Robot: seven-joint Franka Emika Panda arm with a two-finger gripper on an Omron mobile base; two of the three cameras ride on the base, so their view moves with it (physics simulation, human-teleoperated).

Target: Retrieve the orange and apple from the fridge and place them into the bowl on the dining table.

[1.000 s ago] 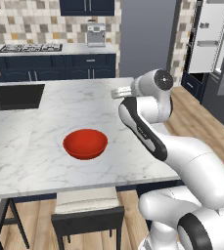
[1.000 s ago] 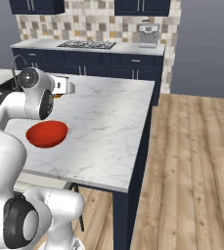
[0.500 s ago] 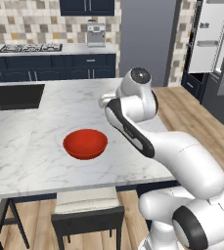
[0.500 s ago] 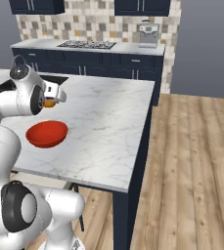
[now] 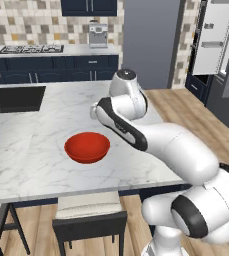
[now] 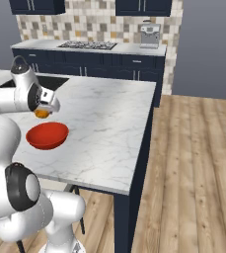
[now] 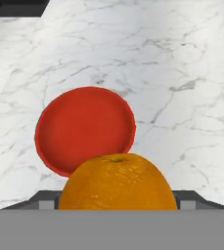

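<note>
You have the orange (image 7: 117, 181) clamped in the gripper (image 6: 43, 112), held above the dining table (image 6: 109, 128) beside the bowl (image 6: 47, 135)

Reading the left base view from the left: you see the dark sink (image 5: 13, 98) set in the marble top, then the red bowl standing upright and empty near the front edge, then the white arm bent over the table just right of it, and far right the fridge (image 5: 213, 42) with its door swung open. In the hand view the orange sits between the jaws, its near side overlapping the bowl's rim; in the right base view it hangs just behind and above the bowl
</note>
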